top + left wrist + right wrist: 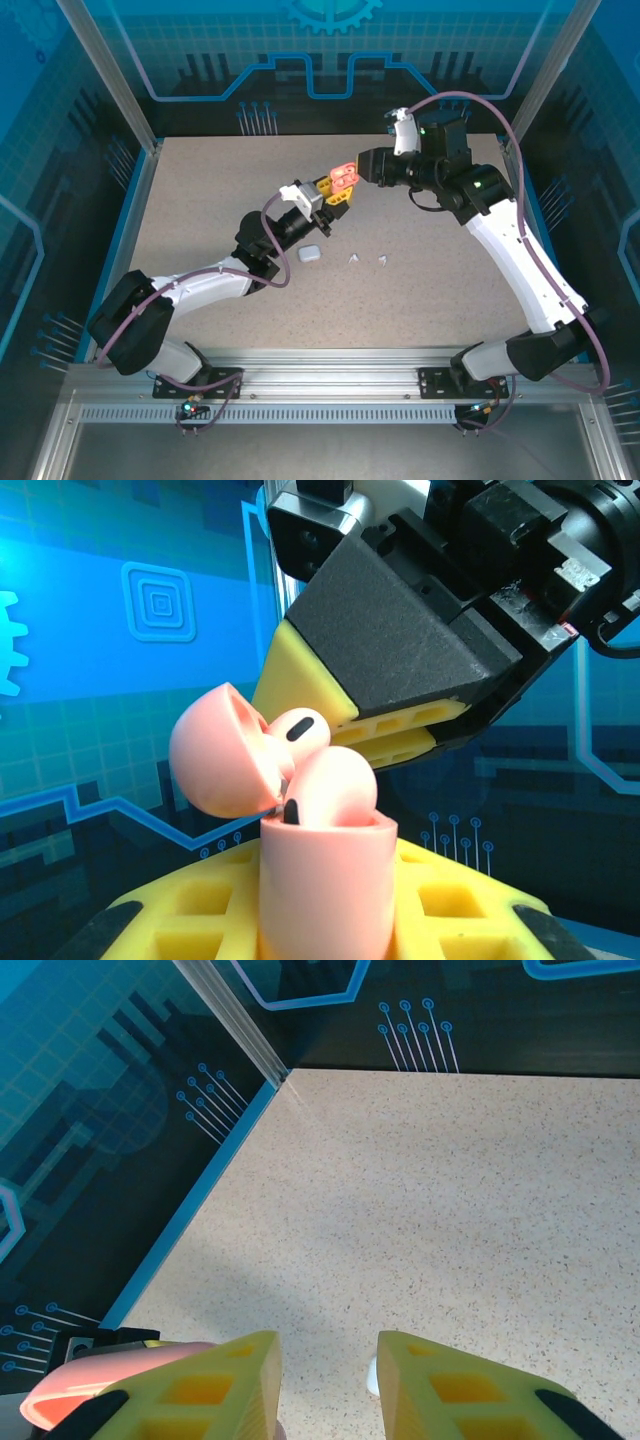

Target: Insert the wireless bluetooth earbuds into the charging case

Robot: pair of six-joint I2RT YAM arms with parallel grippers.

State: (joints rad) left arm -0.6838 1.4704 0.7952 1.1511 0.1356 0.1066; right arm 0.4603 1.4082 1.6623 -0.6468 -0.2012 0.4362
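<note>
Left gripper (pixel 333 190) is clamping the pink charging case (pixel 325 880) upright, lid hanging open. Right gripper (pixel 328 1345) is hovering just above that case, jaws apart, nothing visibly between them. Step looks like seating the pink pair: two pink earbuds (pixel 305 730) are sitting in the case, one riding high (probably unseated), so the next move is likely calling for a gentle press down. Nearer the arm bases than the pink case, one white case (pixel 309 254) and two white earbuds (pixel 353 258) are lying on the table (pixel 450 300).
</note>
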